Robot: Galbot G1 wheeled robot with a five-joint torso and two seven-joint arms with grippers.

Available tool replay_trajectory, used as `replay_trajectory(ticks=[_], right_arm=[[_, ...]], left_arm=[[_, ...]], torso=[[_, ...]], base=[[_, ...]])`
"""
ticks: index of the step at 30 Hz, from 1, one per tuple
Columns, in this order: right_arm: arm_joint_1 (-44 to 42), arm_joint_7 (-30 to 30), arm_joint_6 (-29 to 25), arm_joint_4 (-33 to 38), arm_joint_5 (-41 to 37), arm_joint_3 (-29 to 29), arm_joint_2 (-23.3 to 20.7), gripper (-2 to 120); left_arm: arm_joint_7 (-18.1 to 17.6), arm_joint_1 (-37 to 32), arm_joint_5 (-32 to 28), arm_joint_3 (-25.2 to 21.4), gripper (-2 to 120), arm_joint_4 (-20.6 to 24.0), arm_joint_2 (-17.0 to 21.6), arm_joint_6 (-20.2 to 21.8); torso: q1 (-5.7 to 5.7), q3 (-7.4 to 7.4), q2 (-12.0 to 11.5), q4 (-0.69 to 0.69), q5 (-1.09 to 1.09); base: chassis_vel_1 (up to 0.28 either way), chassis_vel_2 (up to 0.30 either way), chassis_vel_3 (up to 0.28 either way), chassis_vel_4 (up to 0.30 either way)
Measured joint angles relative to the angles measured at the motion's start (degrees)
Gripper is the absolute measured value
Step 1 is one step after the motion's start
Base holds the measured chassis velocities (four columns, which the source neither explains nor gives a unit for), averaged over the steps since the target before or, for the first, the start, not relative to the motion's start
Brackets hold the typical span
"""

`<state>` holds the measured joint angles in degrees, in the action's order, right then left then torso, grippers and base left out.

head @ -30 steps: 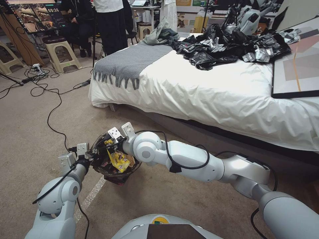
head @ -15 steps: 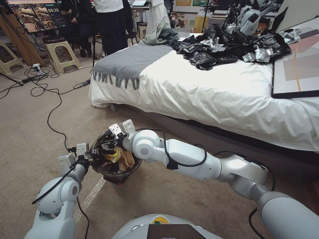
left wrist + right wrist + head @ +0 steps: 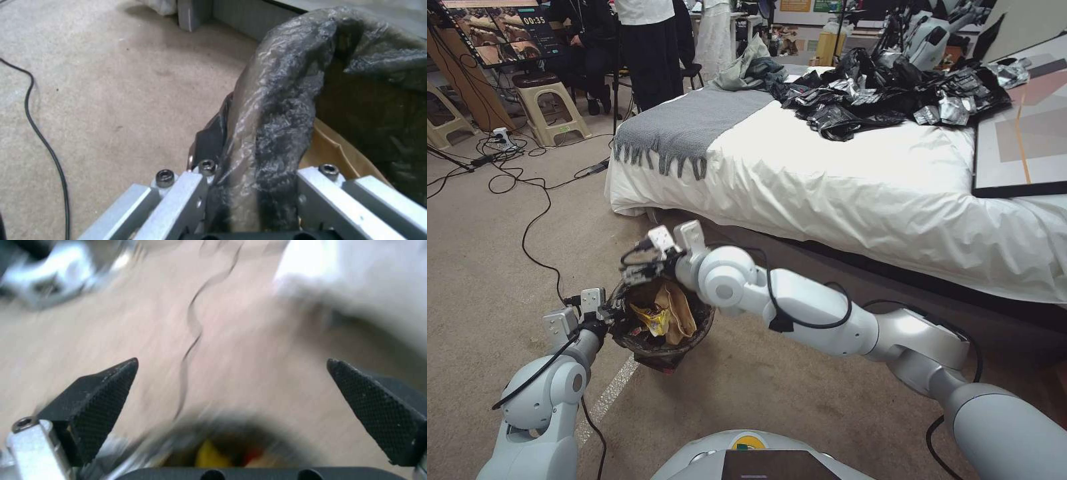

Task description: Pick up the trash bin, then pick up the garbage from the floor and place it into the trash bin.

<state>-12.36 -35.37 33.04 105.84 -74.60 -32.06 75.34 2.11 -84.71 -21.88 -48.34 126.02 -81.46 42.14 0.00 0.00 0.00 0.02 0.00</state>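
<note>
The trash bin (image 3: pixel 662 350), lined with a dark bag, hangs just above the floor (image 3: pixel 487 280). My left gripper (image 3: pixel 611 312) is shut on its near-left rim. In the left wrist view the fingers (image 3: pixel 320 186) clamp the bag-covered rim of the trash bin (image 3: pixel 276 100). Garbage lies inside: a yellow wrapper (image 3: pixel 651 320) and crumpled brown paper (image 3: pixel 681 313), which also shows as brown paper (image 3: pixel 331 150). My right gripper (image 3: pixel 639 271) hovers open and empty just above the bin's far rim. In the right wrist view the right gripper (image 3: pixel 231 365) is spread wide over the trash bin (image 3: pixel 222 443).
A bed (image 3: pixel 854 180) with white sheets, a grey throw and black bags stands close on the right. Black cables (image 3: pixel 534 220) snake over the carpet on the left. A tape strip (image 3: pixel 610 390) lies under the bin. Stools (image 3: pixel 547 107) and people stand at the back.
My right gripper has lifted up out of the bin and away from the yellow wrapper, which now rests inside. The left gripper and bin have stayed still.
</note>
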Motion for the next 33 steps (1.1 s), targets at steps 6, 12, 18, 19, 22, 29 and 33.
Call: replay_trajectory(ticks=[6, 12, 18, 19, 22, 29, 33], right_arm=[[-3.0, 1.9, -7.4, 0.2, 26.0, 10.4, -9.4, 100], [-18.0, 7.0, -15.6, 0.8, 44.6, 25.5, -19.1, 100], [-38.8, 10.6, -26.5, 0.9, 58.8, 41.9, -18.2, 100], [-44.5, 12.0, -30.1, 0.9, 63.2, 46.8, -16.0, 100], [-52.3, 14.6, -35.7, 1.0, 68.9, 54.0, -9.9, 100], [-61.6, 17.5, -40.8, 2.7, 76.1, 59.6, 0.0, 100], [-63.6, 18.4, -41.9, 2.8, 78.5, 59.8, 2.6, 100]], left_arm=[[0.0, -0.3, -0.7, -0.1, 5, 1.0, 0.5, 0.0], [-0.1, -0.4, -1.5, -0.3, 5, 1.7, 1.0, 0.0], [-0.2, -0.5, -1.1, 0.5, 5, 2.0, 1.0, -0.1], [-0.3, -0.6, -0.8, 0.6, 5, 2.0, 1.0, -0.4], [-0.4, -1.1, -0.8, 0.8, 5, 2.0, 1.2, -0.8], [-0.5, -2.3, -0.7, 0.8, 5, 1.9, 1.5, -2.3], [-1.1, -2.7, -1.3, 0.9, 5, 2.3, 1.3, -2.5]], torso=[[0.00, 0.00, 0.0, 0.01, 0.02], [0.00, 0.00, 0.0, -0.05, 0.05], [0.00, 0.00, 0.0, -0.05, 0.05], [0.00, 0.00, 0.0, -0.04, 0.04], [0.00, 0.00, 0.0, -0.04, 0.00], [0.00, -0.01, 0.0, -0.01, 0.00], [0.00, 0.00, 0.0, -0.01, -0.01]], base=[[0.000, 0.000, 0.000, 0.000], [0.000, 0.000, 0.000, 0.000], [0.000, 0.000, 0.000, 0.000], [0.000, 0.000, 0.000, 0.000], [0.000, 0.000, 0.000, 0.000], [0.000, 0.000, 0.000, 0.000], [0.000, 0.000, 0.000, 0.000]])
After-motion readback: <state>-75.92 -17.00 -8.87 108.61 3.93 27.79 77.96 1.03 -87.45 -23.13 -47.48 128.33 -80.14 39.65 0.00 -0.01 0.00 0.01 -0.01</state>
